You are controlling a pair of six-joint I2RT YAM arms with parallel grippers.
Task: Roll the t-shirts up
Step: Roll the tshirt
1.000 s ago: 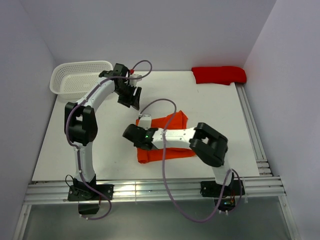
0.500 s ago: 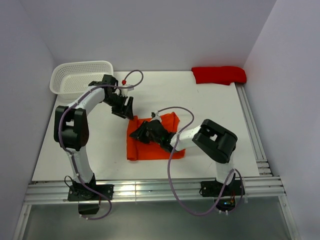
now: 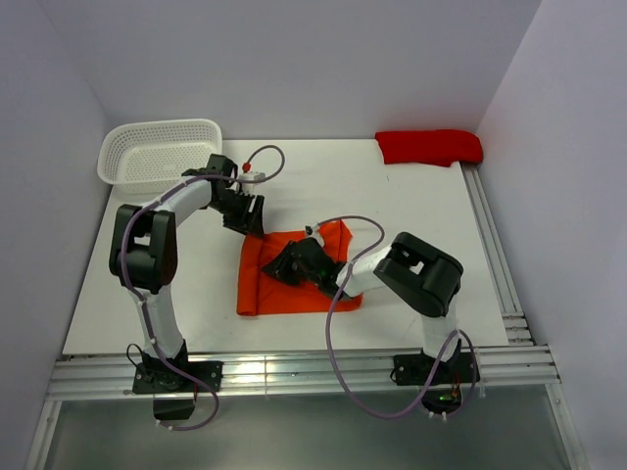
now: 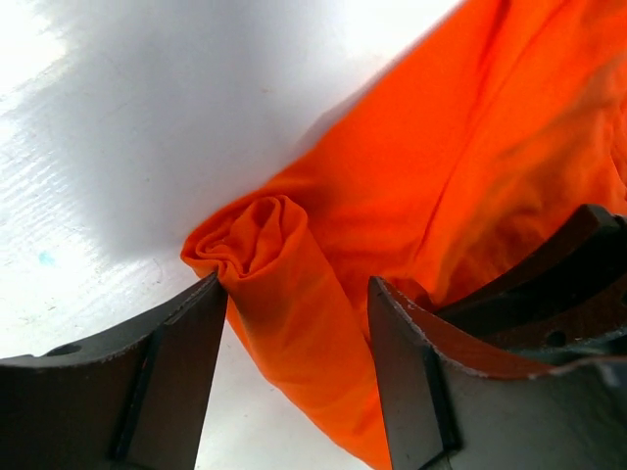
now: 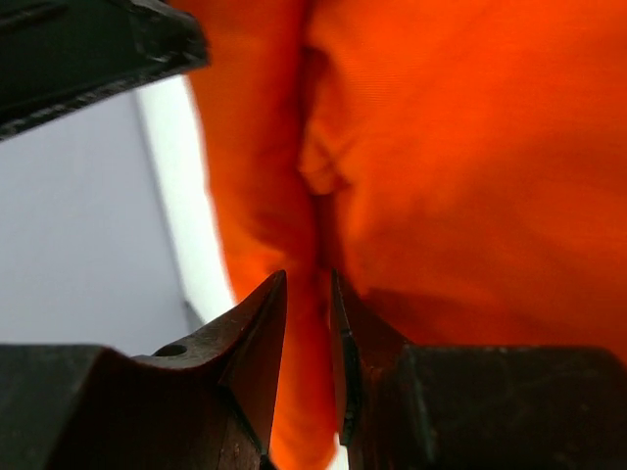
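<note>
**Part-rolled orange shirt [image 3: 294, 291]**

The orange shirt, in the middle of the table [image 3: 411, 211], is partly hidden by the right gripper [image 5: 306, 280], jaws nearly closed; any hold cannot be told. Its rolled left edge is straddled by the left gripper [image 4: 296, 284]'s wide jaws. The red shirt [image 3: 429, 147] is bunched at the far right corner.

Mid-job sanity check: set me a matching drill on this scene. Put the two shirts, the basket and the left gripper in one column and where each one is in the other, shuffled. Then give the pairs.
Things:
1. orange t-shirt
2. red t-shirt
3. basket
4. left gripper

Places:
A. far left corner of the table
B. straddling a rolled edge of orange cloth
C. middle of the table, partly rolled along one side
D. far right corner of the table

Pairs: 1-C, 2-D, 3-A, 4-B
</note>
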